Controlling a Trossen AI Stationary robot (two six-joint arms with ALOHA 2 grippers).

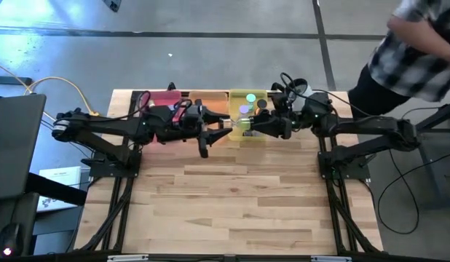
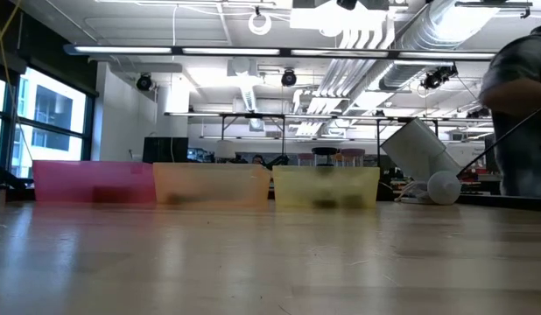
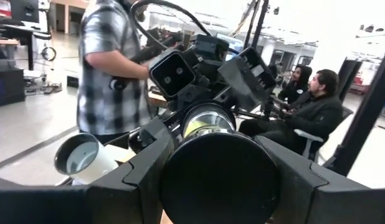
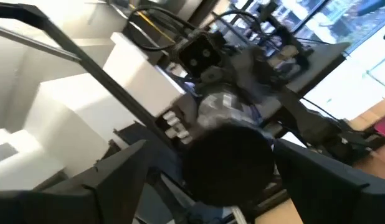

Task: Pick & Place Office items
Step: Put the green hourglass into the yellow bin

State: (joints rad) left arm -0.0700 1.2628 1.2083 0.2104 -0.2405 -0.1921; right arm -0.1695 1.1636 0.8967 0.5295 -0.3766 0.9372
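My left gripper (image 1: 212,133) is shut on a clear sand timer with black ends (image 3: 220,180), held high where the orange and yellow trays meet. A lighter, yellowish-silver part (image 3: 205,121) shows beyond the black end. My right gripper (image 1: 247,129) faces it from the table's right and is open. Its fingers stand on either side of the timer's other end (image 4: 227,165), with a gap showing on one side. Green, purple and black office items (image 1: 248,102) lie in the yellow tray (image 1: 263,92). Neither gripper shows in the low view. My left gripper pinches the sand timer by its round sides (image 3: 171,180) between its two fingers (image 3: 139,174). The fingers come about level from the table's left and lie along the timer. The timer is lifted clear of the table and trays.
Pink (image 2: 94,182), orange (image 2: 211,184) and yellow (image 2: 326,186) trays stand in a row at the table's far edge. A white device (image 2: 428,166) lies at the far right. A person in a checked shirt (image 1: 421,51) stands beyond the far right corner. Bare wood (image 1: 239,211) fills the near half.
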